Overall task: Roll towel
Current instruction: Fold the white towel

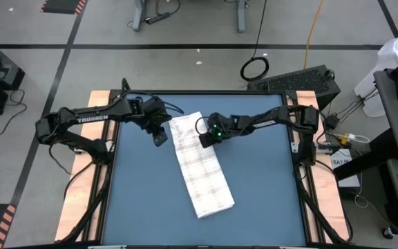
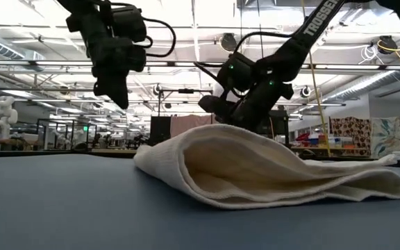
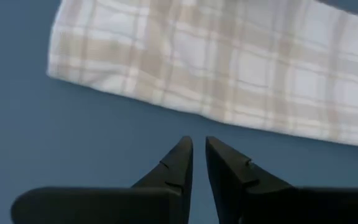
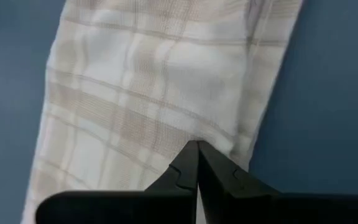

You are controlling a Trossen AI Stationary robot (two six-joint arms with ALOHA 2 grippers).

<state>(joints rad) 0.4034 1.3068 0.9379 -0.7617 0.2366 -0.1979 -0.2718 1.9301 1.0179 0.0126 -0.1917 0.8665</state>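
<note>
The towel [image 1: 200, 169] lies on the blue table as a long folded strip, white with beige plaid. It runs from the far middle toward the near right, and its near end [image 2: 207, 167] shows a rounded fold. My left gripper [image 1: 159, 138] hangs above the bare table just left of the towel's far end [image 3: 166, 56], its fingers [image 3: 182, 155] shut to a narrow slit with nothing between them. My right gripper [image 1: 206, 140] is shut and slants down over the towel's far part [image 4: 148, 93]. My right gripper [image 4: 197, 146] points its shut fingertips slanting down from the table's far right at the top layer of the towel's far part [image 4: 194, 127], near the strip's right edge. Whether the tips touch the cloth I cannot tell.
Wooden rails [image 1: 81, 187] run along both sides of the blue mat [image 1: 144, 200]. Bare mat lies left and right of the towel. A black case [image 1: 302, 79] sits beyond the table's far right corner.
</note>
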